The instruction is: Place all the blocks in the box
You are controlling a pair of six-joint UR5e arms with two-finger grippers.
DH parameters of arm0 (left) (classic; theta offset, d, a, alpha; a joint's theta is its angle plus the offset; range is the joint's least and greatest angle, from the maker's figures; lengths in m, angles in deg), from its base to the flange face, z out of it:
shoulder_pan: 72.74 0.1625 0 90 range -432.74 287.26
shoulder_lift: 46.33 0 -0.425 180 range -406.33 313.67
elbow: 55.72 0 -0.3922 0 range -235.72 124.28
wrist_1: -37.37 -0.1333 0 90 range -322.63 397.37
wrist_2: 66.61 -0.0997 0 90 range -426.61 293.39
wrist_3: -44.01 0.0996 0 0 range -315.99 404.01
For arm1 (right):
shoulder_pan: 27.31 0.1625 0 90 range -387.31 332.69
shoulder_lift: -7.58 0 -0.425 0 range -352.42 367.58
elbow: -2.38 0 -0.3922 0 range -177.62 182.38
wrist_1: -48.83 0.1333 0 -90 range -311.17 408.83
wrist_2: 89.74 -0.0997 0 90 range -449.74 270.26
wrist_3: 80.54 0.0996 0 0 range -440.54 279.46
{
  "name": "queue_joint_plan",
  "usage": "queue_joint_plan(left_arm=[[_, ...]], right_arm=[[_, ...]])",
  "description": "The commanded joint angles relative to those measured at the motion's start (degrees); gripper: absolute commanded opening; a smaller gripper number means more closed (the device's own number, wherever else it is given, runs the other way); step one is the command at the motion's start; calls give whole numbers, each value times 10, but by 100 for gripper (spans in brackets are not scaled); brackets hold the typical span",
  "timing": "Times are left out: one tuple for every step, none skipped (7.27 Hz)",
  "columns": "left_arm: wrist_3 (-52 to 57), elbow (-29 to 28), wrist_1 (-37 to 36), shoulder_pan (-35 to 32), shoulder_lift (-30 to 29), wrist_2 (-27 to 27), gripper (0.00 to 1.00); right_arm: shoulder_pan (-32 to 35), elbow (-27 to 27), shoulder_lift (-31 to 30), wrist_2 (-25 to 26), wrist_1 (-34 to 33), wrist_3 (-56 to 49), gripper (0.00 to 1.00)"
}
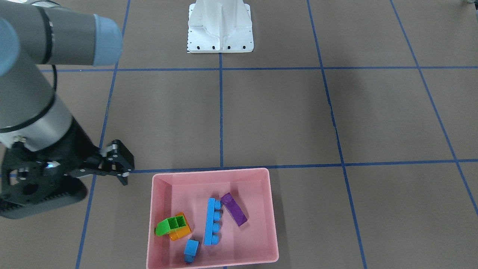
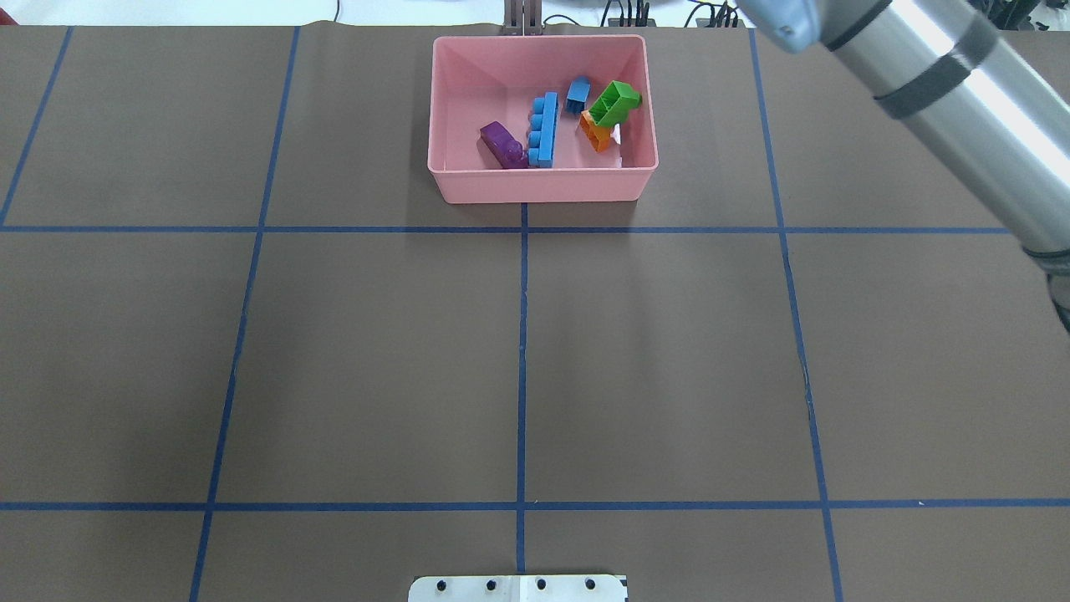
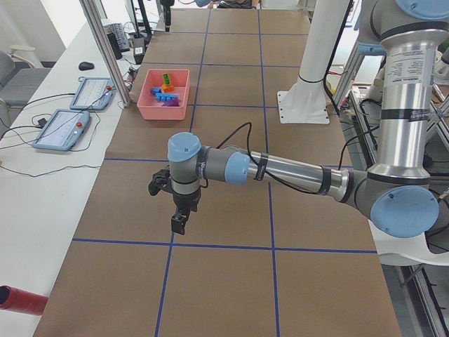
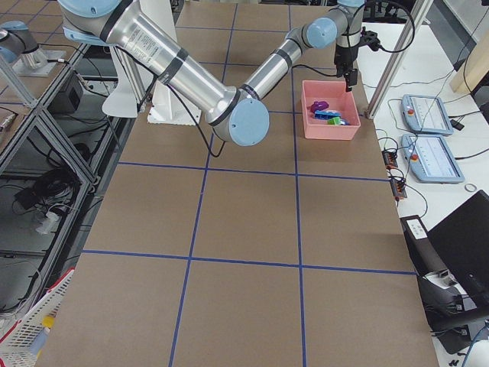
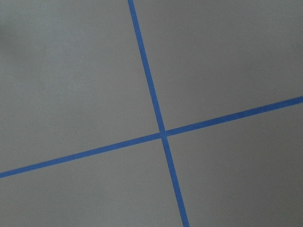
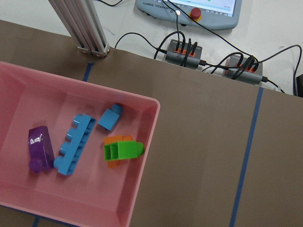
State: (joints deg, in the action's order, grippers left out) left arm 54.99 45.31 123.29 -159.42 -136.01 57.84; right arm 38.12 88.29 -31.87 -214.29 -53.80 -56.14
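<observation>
The pink box (image 1: pixel 211 172) holds all five blocks. The green sloped block (image 1: pixel 171 225) leans on the orange one (image 1: pixel 182 231). The small light-blue cube (image 1: pixel 191 249), the long light-blue bar (image 1: pixel 213 221) and the purple block (image 1: pixel 234 209) lie beside them. My right gripper (image 1: pixel 126 173) hovers just outside the box's corner, jaws apart and empty. My left gripper (image 3: pixel 179 225) hangs over bare table far from the box, and it is open. The right wrist view shows the box (image 6: pixel 142 156) from above.
The white robot base (image 1: pixel 220 37) stands across the table from the box. An aluminium post (image 6: pixel 80 28), cable hubs (image 6: pixel 182 49) and a teach pendant (image 6: pixel 199 7) sit just beyond the table edge behind the box. Blue tape lines (image 5: pixel 163 135) cross the brown table.
</observation>
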Motion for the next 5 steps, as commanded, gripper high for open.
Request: queue_joint_plan(left_arm=[[40,-6,-25,-28,6,38,100],[40,-5,-22,-28,26,46,100],[40,-4,-22,-29,28,47,100],[40,-3,-23,-33,28,46,100],[40,-4,-24,-34,28,46,100]], right_arm=[[82,122,-194,-59,-20,-148,100],[134,128,-275,-89,-13,-247,100],[181,125,-350,-121,-11,-319,100],[204,120,-413,-120,1,-356,100],[236,119,-488,-122,35,-357,100]])
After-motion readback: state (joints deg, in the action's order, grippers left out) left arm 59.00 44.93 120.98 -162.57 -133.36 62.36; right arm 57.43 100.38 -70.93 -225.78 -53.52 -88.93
